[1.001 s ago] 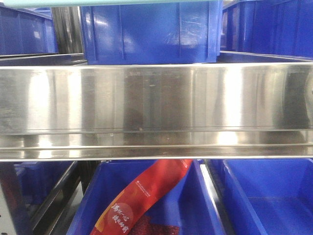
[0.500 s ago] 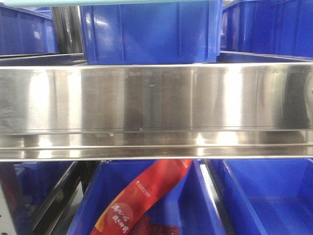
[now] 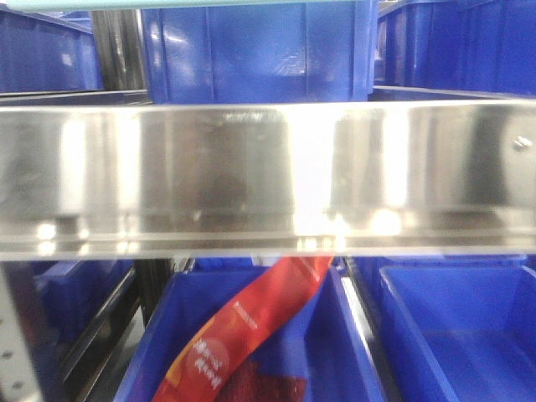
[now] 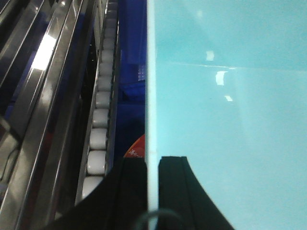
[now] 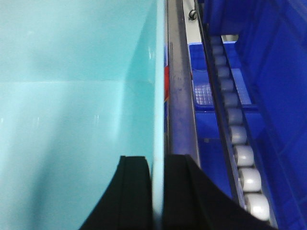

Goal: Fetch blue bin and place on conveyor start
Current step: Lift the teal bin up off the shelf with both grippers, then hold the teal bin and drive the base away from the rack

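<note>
The blue bin (image 4: 225,110) is a pale cyan tub filling most of both wrist views; its inside (image 5: 72,105) faces the cameras. My left gripper (image 4: 152,165) is shut on the tub's left wall rim, one black finger inside and one outside. On the opposite wall rim my right gripper (image 5: 157,163) is shut the same way. In the front view only a thin cyan strip of the bin (image 3: 126,4) shows along the top edge. The conveyor start is out of view.
A stainless-steel shelf rail (image 3: 268,176) spans the front view, with dark blue ribbed bins (image 3: 260,50) above and below it. A red packet (image 3: 251,327) lies in a lower bin. White roller tracks (image 4: 98,124) (image 5: 240,143) run beside the tub on both sides.
The front view has shifted slightly: the steel rail sits a little higher and looks blurred, and more of the lower bins shows. Both grippers' earlier state is not given.
</note>
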Controlling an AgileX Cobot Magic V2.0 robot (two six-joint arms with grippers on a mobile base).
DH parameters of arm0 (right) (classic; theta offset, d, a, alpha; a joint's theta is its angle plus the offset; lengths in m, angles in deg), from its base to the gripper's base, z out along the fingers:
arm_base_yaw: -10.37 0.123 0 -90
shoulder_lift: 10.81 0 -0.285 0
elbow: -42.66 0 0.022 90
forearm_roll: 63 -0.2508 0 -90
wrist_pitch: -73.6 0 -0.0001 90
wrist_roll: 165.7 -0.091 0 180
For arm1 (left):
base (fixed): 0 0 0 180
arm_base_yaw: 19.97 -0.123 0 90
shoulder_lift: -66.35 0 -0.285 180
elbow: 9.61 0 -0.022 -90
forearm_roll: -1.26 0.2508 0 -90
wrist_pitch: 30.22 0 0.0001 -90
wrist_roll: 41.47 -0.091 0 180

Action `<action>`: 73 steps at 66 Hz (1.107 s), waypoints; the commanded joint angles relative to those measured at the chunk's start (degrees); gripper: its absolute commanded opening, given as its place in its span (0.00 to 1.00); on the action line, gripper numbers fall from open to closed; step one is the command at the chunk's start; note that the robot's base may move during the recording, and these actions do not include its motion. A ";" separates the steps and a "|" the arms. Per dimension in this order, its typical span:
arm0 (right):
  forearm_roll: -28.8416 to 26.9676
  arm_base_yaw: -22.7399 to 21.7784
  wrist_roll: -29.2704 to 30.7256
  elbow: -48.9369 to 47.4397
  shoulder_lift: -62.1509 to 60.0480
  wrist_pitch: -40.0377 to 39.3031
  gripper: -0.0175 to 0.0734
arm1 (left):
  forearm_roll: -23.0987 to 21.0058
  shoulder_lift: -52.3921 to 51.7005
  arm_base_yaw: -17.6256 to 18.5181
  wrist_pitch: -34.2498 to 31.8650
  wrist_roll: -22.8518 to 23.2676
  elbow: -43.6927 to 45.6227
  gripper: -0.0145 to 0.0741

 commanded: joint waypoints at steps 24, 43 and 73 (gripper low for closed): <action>2.21 0.04 0.15 -0.02 -0.55 -12.00 0.02 | 1.52 -0.53 0.21 -1.13 0.44 0.34 0.04; 2.21 0.04 0.15 -0.02 -0.55 -22.18 0.02 | 1.52 -0.53 0.21 -1.13 0.44 0.34 0.04; 2.21 0.04 0.15 -0.02 -0.55 -34.92 0.02 | 1.52 -0.53 0.21 -1.13 0.44 0.34 0.04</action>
